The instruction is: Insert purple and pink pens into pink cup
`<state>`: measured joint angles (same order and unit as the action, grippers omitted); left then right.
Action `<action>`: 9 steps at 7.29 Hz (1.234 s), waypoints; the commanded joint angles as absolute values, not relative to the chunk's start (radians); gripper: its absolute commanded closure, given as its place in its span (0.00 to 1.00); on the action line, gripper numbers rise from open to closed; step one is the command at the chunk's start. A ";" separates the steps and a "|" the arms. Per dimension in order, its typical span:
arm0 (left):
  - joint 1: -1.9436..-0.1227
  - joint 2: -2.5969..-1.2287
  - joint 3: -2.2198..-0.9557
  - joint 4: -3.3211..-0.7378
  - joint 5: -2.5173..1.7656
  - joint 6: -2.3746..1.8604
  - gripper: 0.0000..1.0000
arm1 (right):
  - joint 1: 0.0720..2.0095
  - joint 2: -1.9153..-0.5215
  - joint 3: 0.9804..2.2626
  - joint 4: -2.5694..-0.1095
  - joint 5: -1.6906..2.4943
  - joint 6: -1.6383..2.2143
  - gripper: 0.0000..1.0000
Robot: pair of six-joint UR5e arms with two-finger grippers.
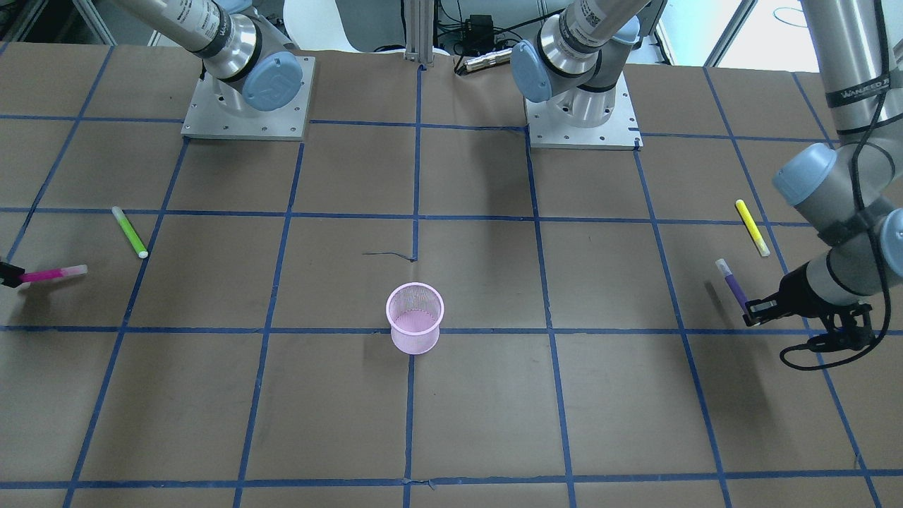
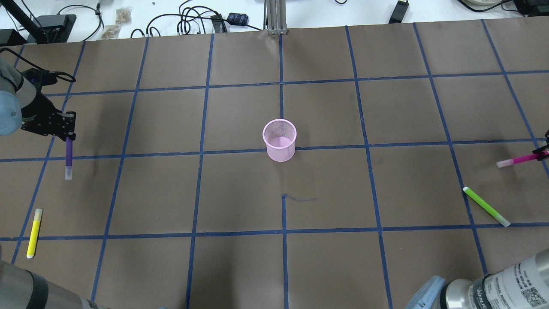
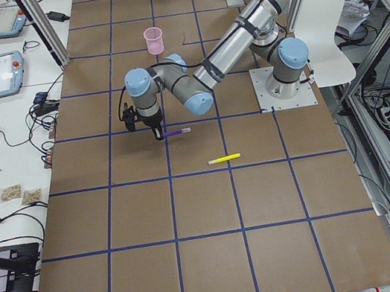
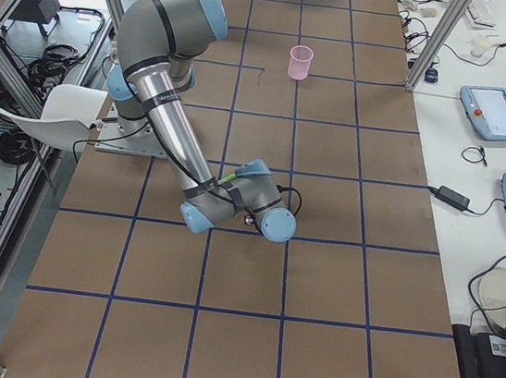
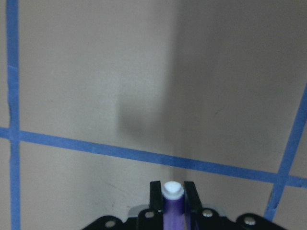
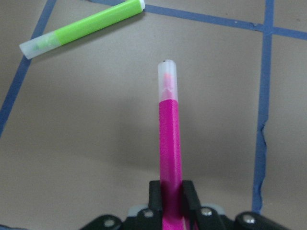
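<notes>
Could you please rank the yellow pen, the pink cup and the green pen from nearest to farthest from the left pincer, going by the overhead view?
From the left pincer:
1. The yellow pen, on the same left side, closer to the robot.
2. The pink cup, at mid-table.
3. The green pen, far over on the right side.

Mesh pink cup (image 1: 415, 331), matt paper table (image 1: 494, 416) (kraft-like)

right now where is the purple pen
The purple pen is at the overhead view's far left, held by the left gripper, the yellow pen nearest.
</notes>
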<state>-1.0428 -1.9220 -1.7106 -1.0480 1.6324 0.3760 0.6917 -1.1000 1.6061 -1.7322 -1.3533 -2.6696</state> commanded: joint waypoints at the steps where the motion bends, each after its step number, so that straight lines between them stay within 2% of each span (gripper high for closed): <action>1: -1.098 -1.853 -1.695 -1.051 1.635 0.376 1.00 | 0.808 -1.204 1.606 -1.732 -1.358 -2.567 1.00; 5: -1.140 -1.822 -1.697 -1.052 1.631 0.385 1.00 | 1.102 -1.373 1.612 -1.689 -1.378 -2.133 1.00; 9: -1.187 -1.813 -1.707 -1.065 1.638 0.370 1.00 | 1.444 -1.378 1.606 -1.713 -1.376 -1.620 1.00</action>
